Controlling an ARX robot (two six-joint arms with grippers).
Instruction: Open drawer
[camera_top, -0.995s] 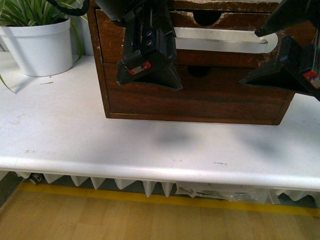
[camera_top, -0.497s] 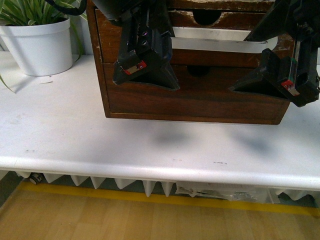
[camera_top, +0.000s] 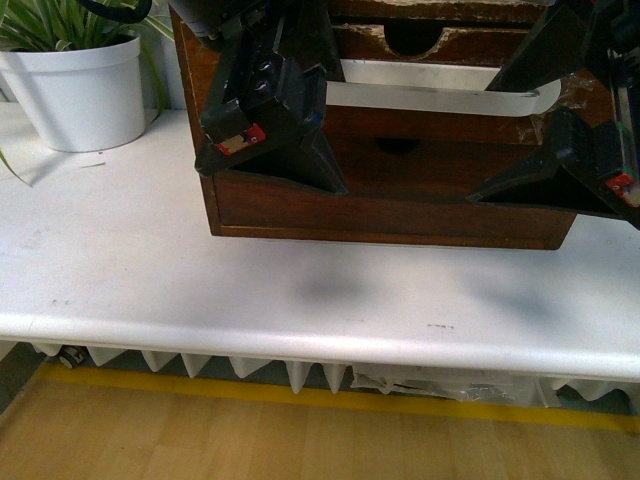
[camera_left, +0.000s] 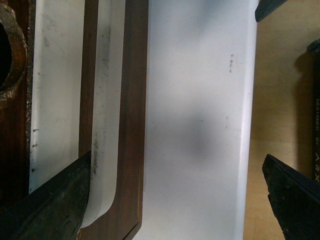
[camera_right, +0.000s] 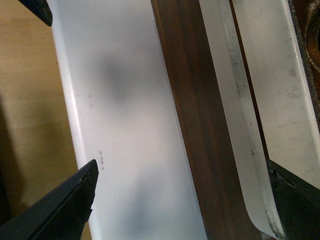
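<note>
The wooden drawer box (camera_top: 390, 205) stands on the white table (camera_top: 300, 290). The drawer (camera_top: 440, 125) carries a long white handle (camera_top: 440, 98), with a pale band just behind it. My left gripper (camera_top: 270, 165) is open in front of the box's left end, and my right gripper (camera_top: 560, 185) is open at its right end. In the left wrist view the left gripper (camera_left: 172, 205) spans from the handle (camera_left: 106, 100) out past the table edge, one finger (camera_left: 50, 205) by the handle's curved end. In the right wrist view the right gripper (camera_right: 175, 205) likewise straddles the wood front (camera_right: 200, 125), one finger (camera_right: 297, 200) by the handle (camera_right: 235, 125).
A white plant pot (camera_top: 85, 90) stands at the back left of the table. A chipped upper drawer front with a half-round notch (camera_top: 410, 38) sits above the handle, and a plain notched front (camera_top: 398, 146) below. Wooden floor with a yellow line (camera_top: 300, 395) lies beyond the table's front edge.
The left gripper moved left and slightly down; the right gripper swung left, then back right. The white handle now shows lower, nearer me, with a pale band behind it.
</note>
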